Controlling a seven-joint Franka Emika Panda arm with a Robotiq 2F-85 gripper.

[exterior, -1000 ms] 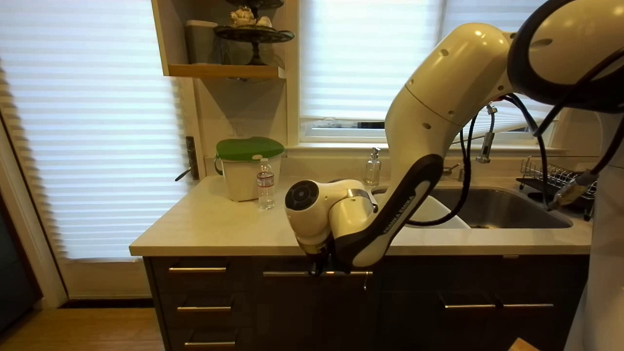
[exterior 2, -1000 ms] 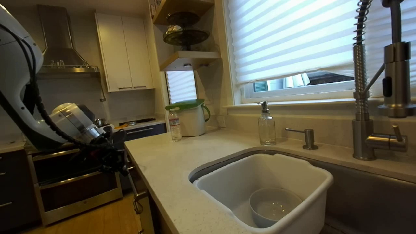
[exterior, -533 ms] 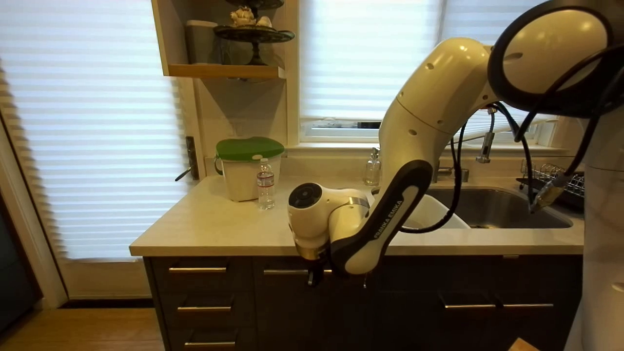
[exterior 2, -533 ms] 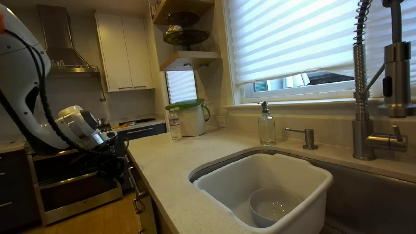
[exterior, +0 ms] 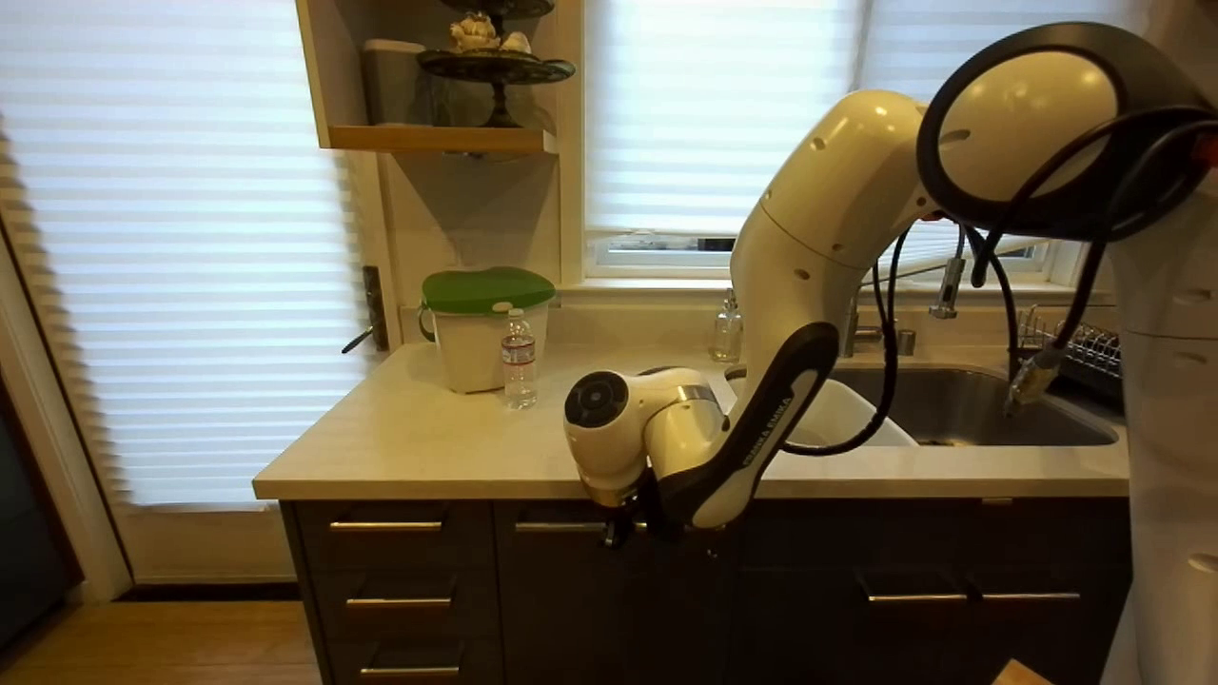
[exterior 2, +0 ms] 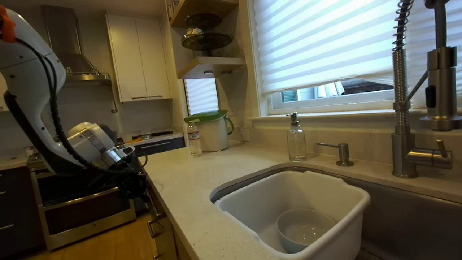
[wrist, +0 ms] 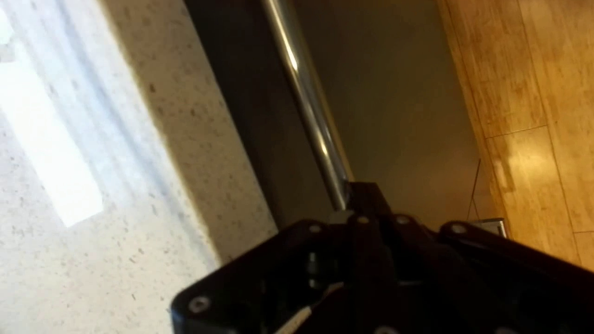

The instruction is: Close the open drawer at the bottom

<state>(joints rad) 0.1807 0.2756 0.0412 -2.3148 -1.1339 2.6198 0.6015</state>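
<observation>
Apparently almost flush, though full closure cannot be told, the wide drawer (exterior: 590, 609) lies beneath the surface (exterior: 409, 447). Its bulk suggests some weight, yet it should slide smoothly under a push at the handle (wrist: 307, 104), likely stiff and slippery. Jaws: clenched, seemingly on nothing, against or just beside the handle. Count: one wide drawer, three shallow drawers (exterior: 404, 618), one bucket (exterior: 476, 338), one bottle (exterior: 520, 366), one tub (exterior 2: 288, 191) holding one bowl (exterior 2: 305, 229).

Arm (exterior: 818, 209): in from 2 o'clock, elbow bent, wrist low.
Gripper (exterior: 615, 533): 6 o'clock, below the counter's (exterior: 409, 447) edge; tips unclear.
Drawer (exterior: 590, 609): 6 o'clock, dark front, handle (exterior: 559, 526) partly behind the gripper.
Bin (exterior: 479, 335): 9 o'clock, green-lidded, on the counter.
Bottle (exterior: 520, 363): upright at the bin's 4 o'clock.
</observation>
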